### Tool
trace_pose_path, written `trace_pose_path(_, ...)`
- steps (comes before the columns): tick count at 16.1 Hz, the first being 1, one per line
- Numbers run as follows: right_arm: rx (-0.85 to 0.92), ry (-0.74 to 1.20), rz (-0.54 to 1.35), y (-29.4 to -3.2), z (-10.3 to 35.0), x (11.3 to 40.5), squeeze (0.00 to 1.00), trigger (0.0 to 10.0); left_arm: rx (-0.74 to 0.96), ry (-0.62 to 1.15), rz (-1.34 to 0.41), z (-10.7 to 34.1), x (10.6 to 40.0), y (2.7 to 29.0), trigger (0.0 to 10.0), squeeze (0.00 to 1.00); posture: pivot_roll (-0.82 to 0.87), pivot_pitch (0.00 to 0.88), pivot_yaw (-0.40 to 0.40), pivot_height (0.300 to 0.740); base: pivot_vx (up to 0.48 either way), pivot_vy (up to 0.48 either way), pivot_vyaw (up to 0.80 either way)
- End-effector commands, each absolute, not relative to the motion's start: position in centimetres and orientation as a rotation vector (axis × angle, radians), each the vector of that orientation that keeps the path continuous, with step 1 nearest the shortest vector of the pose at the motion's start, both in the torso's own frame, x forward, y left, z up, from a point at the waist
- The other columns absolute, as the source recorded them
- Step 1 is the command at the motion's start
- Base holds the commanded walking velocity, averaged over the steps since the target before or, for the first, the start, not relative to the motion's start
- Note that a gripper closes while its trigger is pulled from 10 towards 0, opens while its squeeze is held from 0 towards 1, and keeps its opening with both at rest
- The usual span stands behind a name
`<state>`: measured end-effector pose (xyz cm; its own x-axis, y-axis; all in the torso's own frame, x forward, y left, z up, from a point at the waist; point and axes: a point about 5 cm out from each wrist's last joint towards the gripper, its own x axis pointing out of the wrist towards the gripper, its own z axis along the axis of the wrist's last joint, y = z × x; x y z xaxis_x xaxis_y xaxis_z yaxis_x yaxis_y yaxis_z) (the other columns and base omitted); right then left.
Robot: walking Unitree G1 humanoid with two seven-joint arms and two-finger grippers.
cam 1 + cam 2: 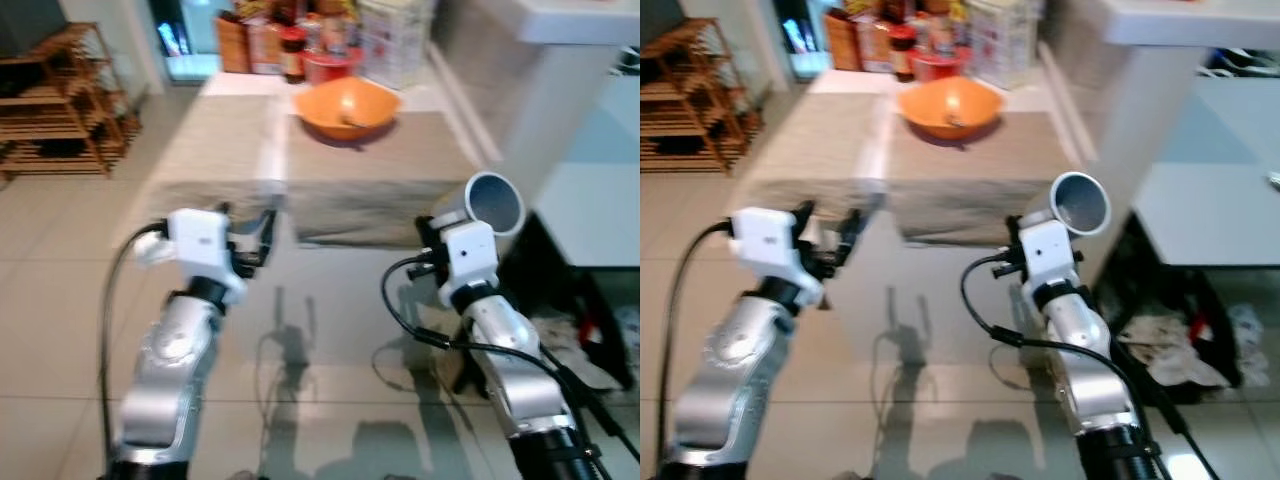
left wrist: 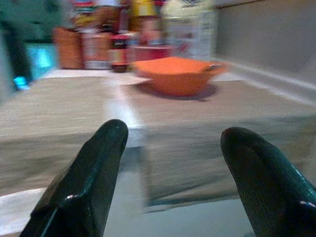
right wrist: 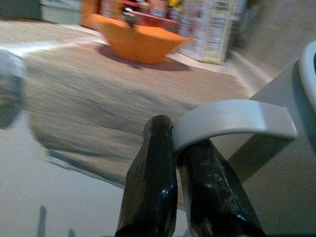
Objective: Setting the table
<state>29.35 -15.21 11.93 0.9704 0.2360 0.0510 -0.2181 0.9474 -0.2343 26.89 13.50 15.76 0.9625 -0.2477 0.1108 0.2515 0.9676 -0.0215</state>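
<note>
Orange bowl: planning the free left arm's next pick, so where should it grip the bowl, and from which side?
Grip the near rim of the bowl, coming from the robot's side over the placemat. It sits upright and open, so one finger can go inside the wall. The left end effector is open; the right end effector holds the mug.

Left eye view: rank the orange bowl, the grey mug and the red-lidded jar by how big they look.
1. Orange bowl, widest.
2. Grey mug, held by its handle in the right claw; it sits nearer the camera, so its true size against the bowl is unsure.
3. Red-lidded jar, smallest.
</note>
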Motion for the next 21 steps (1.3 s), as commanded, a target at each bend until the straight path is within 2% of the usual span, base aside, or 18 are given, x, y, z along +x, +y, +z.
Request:
trace_pose_path(1,-0.226,-0.102,0.243,-14.8,12.3,29.5,0.0,0.0,-0.019,-0.122,-0.24,16.1,27.0,14.0,10.0,0.0,-0.09,0.0,0.033,0.74,0.0,-0.48,0.0)
trace_pose_path(10,-0.228,-0.102,0.246,-14.5,12.4,29.4,0.0,0.0,0.002,-0.104,-0.23,16.0,27.6,13.7,10.0,0.0,-0.1,0.0,0.041,0.74,0.0,-0.458,0.0)
trace_pose_path(21,-0.229,-0.111,0.237,-14.5,12.6,29.3,0.0,0.0,0.036,-0.095,-0.228,16.0,28.6,13.4,10.0,0.0,-0.11,0.0,0.047,0.74,0.298,-0.372,0.0)
